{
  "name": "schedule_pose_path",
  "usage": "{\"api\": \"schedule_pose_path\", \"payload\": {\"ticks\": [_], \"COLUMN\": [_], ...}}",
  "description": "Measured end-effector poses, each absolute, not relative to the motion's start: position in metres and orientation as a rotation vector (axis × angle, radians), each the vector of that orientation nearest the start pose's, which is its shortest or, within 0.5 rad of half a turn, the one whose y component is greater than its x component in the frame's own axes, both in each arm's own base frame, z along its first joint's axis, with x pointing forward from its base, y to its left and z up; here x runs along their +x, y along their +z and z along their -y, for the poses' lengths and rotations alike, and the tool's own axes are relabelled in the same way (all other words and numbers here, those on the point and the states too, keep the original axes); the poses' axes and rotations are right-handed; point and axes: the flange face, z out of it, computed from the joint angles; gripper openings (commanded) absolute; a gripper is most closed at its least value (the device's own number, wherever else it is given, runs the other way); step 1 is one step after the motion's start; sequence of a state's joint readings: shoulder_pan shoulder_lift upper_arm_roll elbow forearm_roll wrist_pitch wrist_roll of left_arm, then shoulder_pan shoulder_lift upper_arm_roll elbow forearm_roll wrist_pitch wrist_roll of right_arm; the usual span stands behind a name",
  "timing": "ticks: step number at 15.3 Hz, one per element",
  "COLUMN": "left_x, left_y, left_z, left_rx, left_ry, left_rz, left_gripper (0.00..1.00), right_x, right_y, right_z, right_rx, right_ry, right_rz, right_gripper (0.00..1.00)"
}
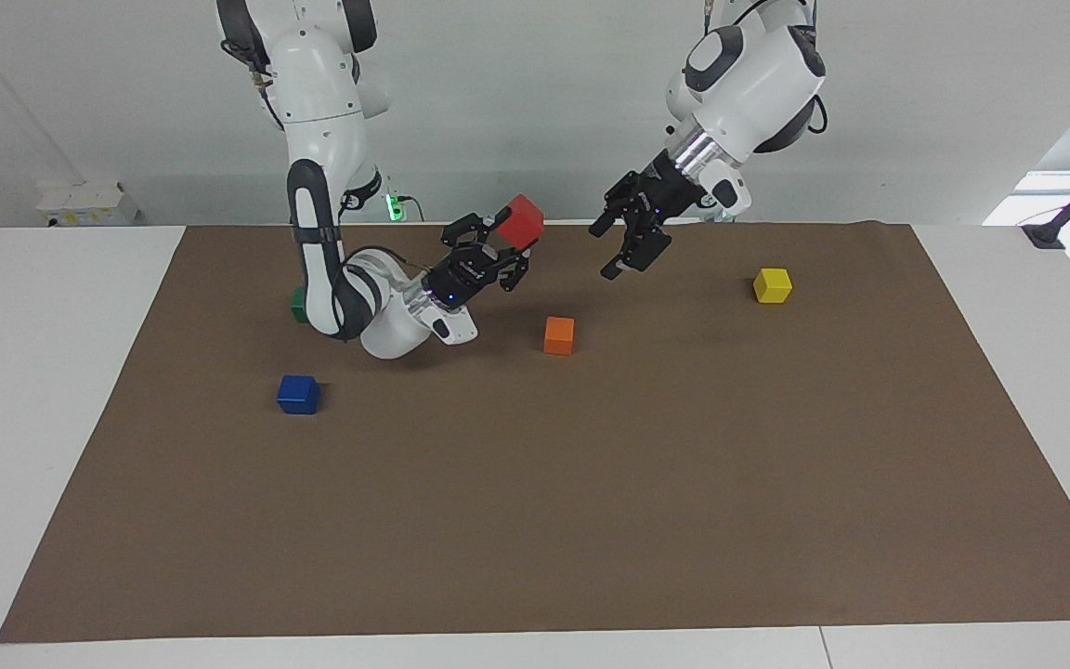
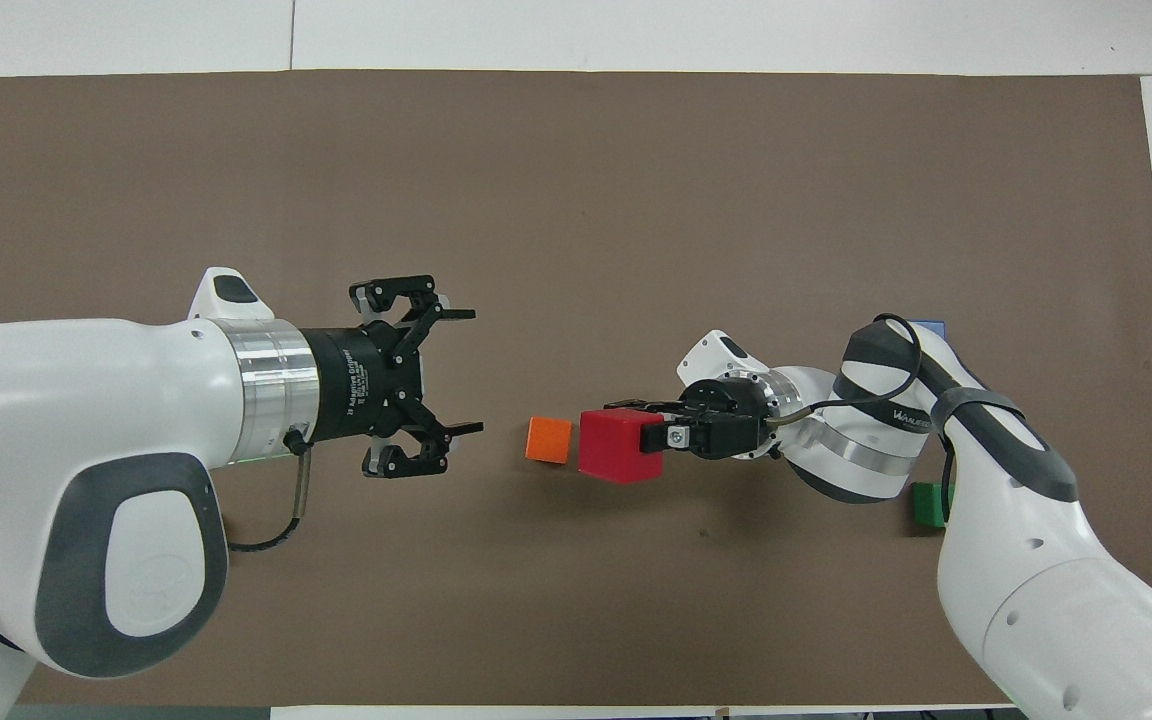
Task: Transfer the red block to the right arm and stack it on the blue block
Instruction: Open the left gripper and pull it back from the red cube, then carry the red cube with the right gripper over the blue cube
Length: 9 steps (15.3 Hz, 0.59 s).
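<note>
Currently gripping the red block point(image 1: 525, 221) in the right gripper point(image 1: 498, 243), fingers clamped on it, held up in the air over the brown mat point(image 1: 591, 483) near the orange block point(image 1: 559, 335). Cube, so no long axis; tilted in the facing view, one corner up, gripper pointing toward the left arm's end of the table. Right arm point(image 1: 321, 186) bent low, elbow close to the mat. Left gripper point(image 1: 632, 243) hanging empty with fingers spread wide, aimed at the red block, clearly apart from it. Blue block point(image 1: 298, 394) flat on the mat toward the right arm's end, farther from the robots than the green block point(image 1: 297, 303). Green block mostly hidden by the right arm in both views. Blue block nearly all covered by the arm in the overhead view, only a sliver point(image 2: 929, 326) showing. Yellow block point(image 1: 772, 285) seen in the facing view only, toward the left arm's end of the table. Gripper pads on the red block hard to make out.
</note>
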<state>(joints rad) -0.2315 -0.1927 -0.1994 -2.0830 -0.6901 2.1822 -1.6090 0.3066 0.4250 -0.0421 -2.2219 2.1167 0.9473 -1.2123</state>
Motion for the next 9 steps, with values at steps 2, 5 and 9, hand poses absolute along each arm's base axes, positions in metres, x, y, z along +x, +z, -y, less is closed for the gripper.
{"api": "schedule_pose_path", "payload": {"ticks": [2, 5, 9], "left_x": [0.478, 0.488, 0.499], "left_y": [0.541, 0.534, 0.526], "left_z": [0.224, 0.185, 0.118], "left_rx": [1.963, 2.124, 2.378], "left_ry": [-0.374, -0.263, -0.135], "left_rz": [-1.723, -1.652, -1.498], "left_gripper": [1.0, 1.0, 1.0], "right_x": [0.481, 0.493, 0.507], "right_y": [0.322, 0.35, 0.4], "right_z": [-0.253, -0.246, -0.224], "right_rx": [-0.803, -0.873, -1.002], "right_ry": [-0.101, -0.074, -0.023], "right_rz": [0.151, 0.125, 0.064], "right_gripper": [0.0, 0.0, 0.0]}}
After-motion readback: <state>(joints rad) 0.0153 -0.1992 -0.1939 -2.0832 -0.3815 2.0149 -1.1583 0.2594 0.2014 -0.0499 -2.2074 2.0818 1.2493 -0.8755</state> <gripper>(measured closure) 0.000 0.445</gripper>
